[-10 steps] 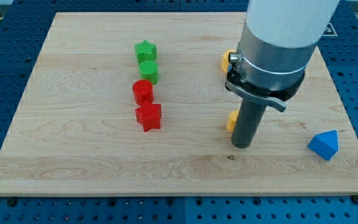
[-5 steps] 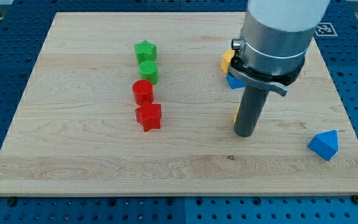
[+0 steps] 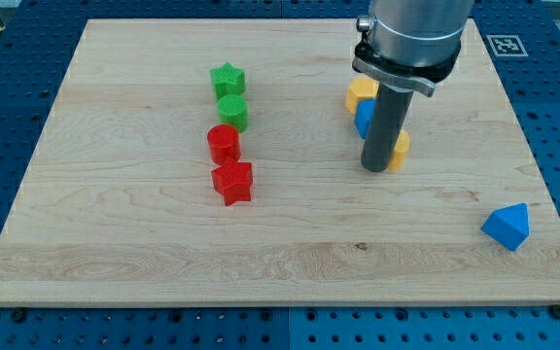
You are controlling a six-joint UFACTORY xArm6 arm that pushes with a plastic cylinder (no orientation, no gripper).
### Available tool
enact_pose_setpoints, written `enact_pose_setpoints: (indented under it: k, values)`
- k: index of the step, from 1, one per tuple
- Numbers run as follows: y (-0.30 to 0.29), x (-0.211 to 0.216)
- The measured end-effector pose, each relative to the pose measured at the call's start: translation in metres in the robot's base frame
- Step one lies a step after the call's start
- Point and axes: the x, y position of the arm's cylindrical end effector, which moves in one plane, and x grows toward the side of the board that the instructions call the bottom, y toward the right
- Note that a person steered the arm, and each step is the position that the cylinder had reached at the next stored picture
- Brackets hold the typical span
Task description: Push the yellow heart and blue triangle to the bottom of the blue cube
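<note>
A pale wooden desk (image 3: 144, 243) fills nearly the whole frame, resting on a blue perforated surface (image 3: 8, 321) that shows along every edge, with a black-and-white marker just off the desk at the upper right. The arm's broad grey body enters at the top right and is cut off by the frame, so only its lower collar and dark rod show; there is no hand to describe, only my tip (image 3: 376, 170), which rests on the desk right of centre. The rod hides much of what stands behind it. The yellow heart (image 3: 399, 149) peeks out just at the tip's right, its shape hard to make out. Above, the blue cube (image 3: 363, 118) shows only a sliver at the rod's left, touching a yellow block (image 3: 362, 92) of unclear shape. The blue triangle (image 3: 507, 226) lies well apart, at the lower right. Left of centre, a column runs downward: green star (image 3: 227, 79), green cylinder (image 3: 232, 113), red cylinder (image 3: 224, 144), red star (image 3: 232, 182).
</note>
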Motion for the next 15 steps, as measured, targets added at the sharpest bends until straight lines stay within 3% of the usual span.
enact_pose_setpoints:
  k: [1,2,4,5,6,7,8,10,15]
  values:
    - [0.0,0.001]
    - [0.0,0.055]
    - [0.088,0.032]
    - [0.164,0.028]
    - [0.215,0.062]
    - [0.215,0.092]
    - [0.207,0.095]
    - [0.13,0.107]
    - [0.107,0.087]
